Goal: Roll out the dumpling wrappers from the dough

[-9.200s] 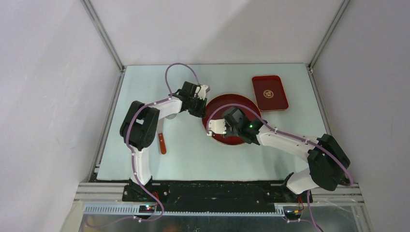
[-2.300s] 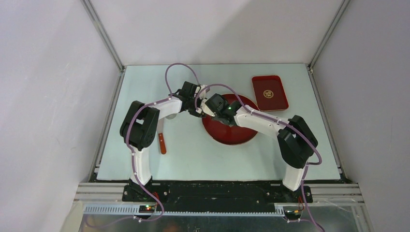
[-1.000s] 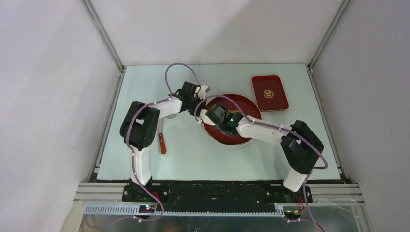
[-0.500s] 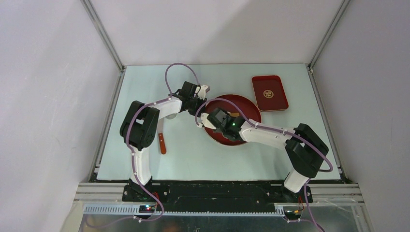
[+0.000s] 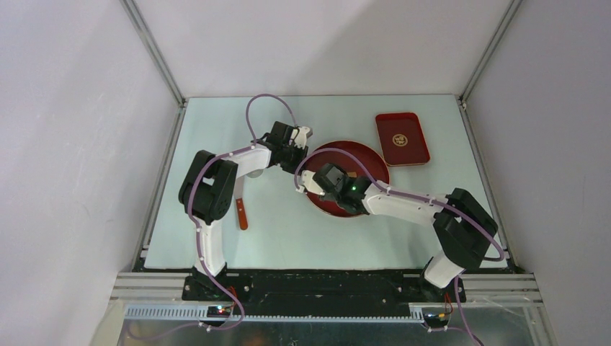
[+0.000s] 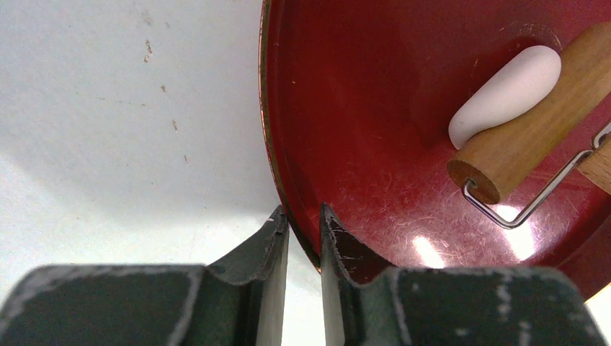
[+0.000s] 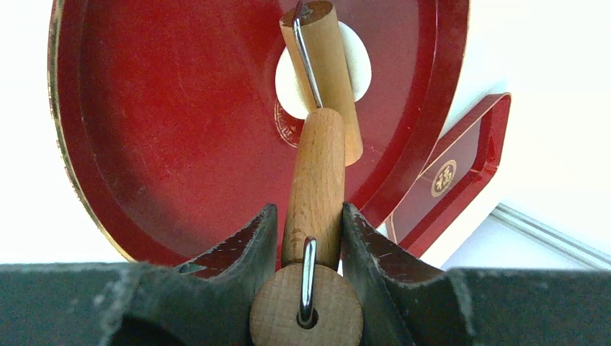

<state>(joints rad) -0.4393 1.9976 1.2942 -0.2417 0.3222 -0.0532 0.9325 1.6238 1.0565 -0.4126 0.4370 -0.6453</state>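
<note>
The dough (image 7: 359, 69) is a flat white oval in the middle of the round red plate (image 7: 180, 108). A wooden roller (image 7: 328, 72) lies across it. My right gripper (image 7: 306, 216) is shut on the roller's wooden handle (image 7: 315, 180) at the plate's near-left side (image 5: 333, 180). In the left wrist view the dough (image 6: 504, 94) shows beside the roller (image 6: 533, 130). My left gripper (image 6: 304, 220) is shut on the plate's rim (image 6: 270, 144) at its far-left edge (image 5: 301, 148). No dumpling wrappers are in view.
A small rectangular red tray (image 5: 402, 138) lies at the back right, close to the plate; it also shows in the right wrist view (image 7: 454, 180). A red-handled tool (image 5: 241, 210) lies on the table by the left arm. Metal frame posts and walls bound the table.
My right gripper has drawn the roller from the plate's far-left side toward the near side over the dough. My left gripper has stayed clamped on the rim.
</note>
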